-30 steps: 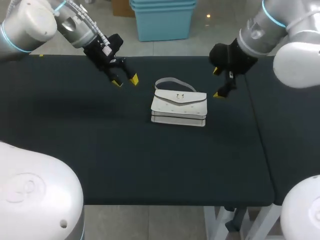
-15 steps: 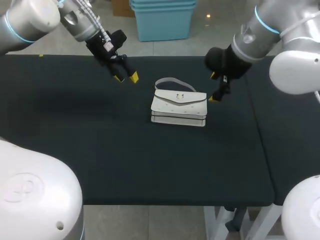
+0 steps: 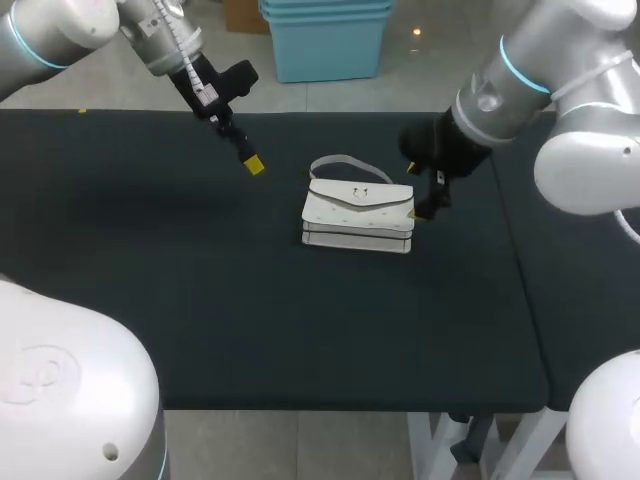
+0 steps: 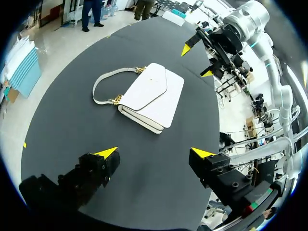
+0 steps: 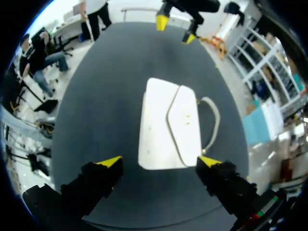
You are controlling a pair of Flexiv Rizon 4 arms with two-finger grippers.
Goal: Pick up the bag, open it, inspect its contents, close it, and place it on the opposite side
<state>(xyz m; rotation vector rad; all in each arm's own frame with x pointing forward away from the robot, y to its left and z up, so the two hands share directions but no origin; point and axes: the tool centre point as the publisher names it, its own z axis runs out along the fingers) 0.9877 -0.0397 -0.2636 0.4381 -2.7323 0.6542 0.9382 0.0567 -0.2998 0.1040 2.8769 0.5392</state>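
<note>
The dark worktop (image 3: 300, 330) carries the white bag (image 3: 358, 215) at about its middle, a little toward our right side. The bag lies flat, its flap folded shut over the front with a small metal clasp (image 3: 357, 193) at the centre. Its strap (image 3: 338, 158) curves out onto the worktop along the bag's far edge.

Our right tool (image 3: 425, 207) hangs just beside the bag's right end, still well above the worktop. Its own wrist camera shows us its two yellow-tipped fingers (image 5: 109, 161) spread wide, wider than the bag's short end. That end lies below the tips, not yet between them. We cannot see either finger pressing on the bag, so this tool has hold of nothing.

Farther back and to our left, our left tool (image 4: 154, 153) hovers above the worktop, well apart from the bag, on its strap side. Its fingers are also wide apart, with only dark worktop beneath them and nothing gripped. From its wrist camera we see the bag lying well ahead of it, and our right tool shows beyond the bag. In the head view we can make out only one of the left tool's yellow tips.
</note>
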